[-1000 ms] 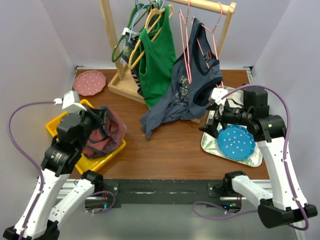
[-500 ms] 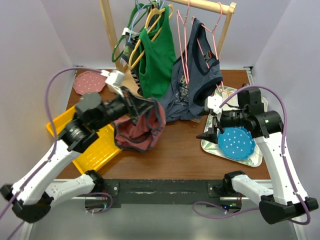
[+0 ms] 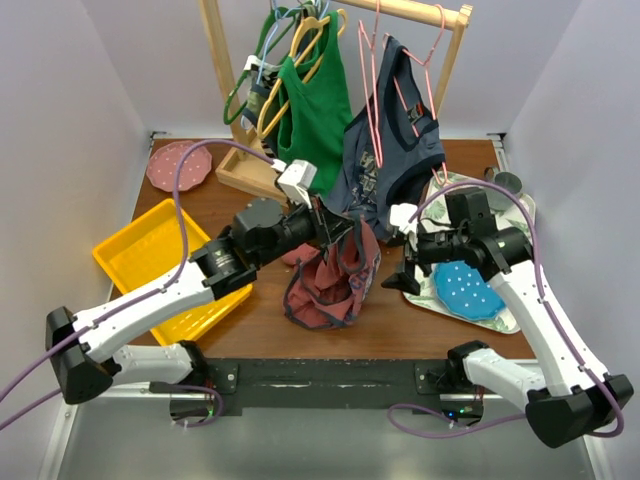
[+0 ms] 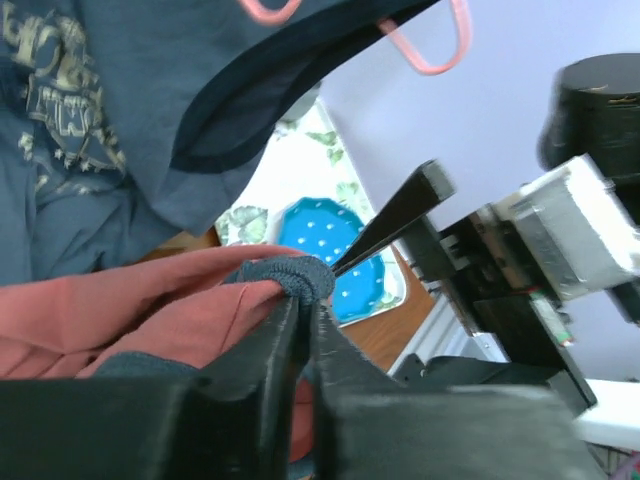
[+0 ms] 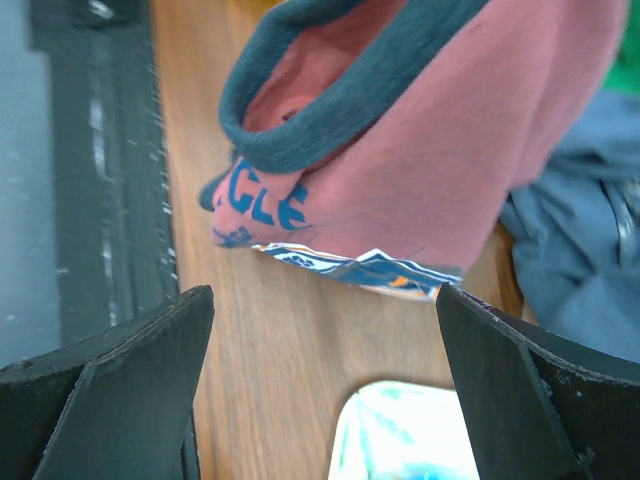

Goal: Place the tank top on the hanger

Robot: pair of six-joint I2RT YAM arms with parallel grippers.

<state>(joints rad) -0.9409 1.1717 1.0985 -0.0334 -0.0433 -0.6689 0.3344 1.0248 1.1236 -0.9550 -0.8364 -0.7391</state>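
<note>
1. Currently pinches the navy trim of the tank top (image 3: pixel 330 285) in the left end effector (image 3: pixel 328 228), with jaws pressed tight on the cloth.
2. Carries the shirt bunched above the middle of the desk (image 3: pixel 380 335), just in front of the navy top (image 3: pixel 385 170) hanging on the rack. Leaves the pink hanger (image 3: pixel 373 95) untouched, well above on the rail.
3. Waits with the right end effector (image 3: pixel 405 262) spread wide and holding nothing, just beside the shirt's right edge.
4. Could close on several layers at once, given how wadded the fabric hangs, and so fail to spread an armhole. Could also lose the thin pinch on the trim under a sideways tug. Might snag the navy top close behind.
5. From the left wrist, shows the pinch itself, rolled trim between dark fingers (image 4: pixel 270 350), with a tip of the other arm near it. From the right wrist, shows blue lettering and a crumpled graphic edge low on the shirt (image 5: pixel 420 150), plus bare wood between the open fingers (image 5: pixel 130 380). From above, shows the hanger and rack.
</note>
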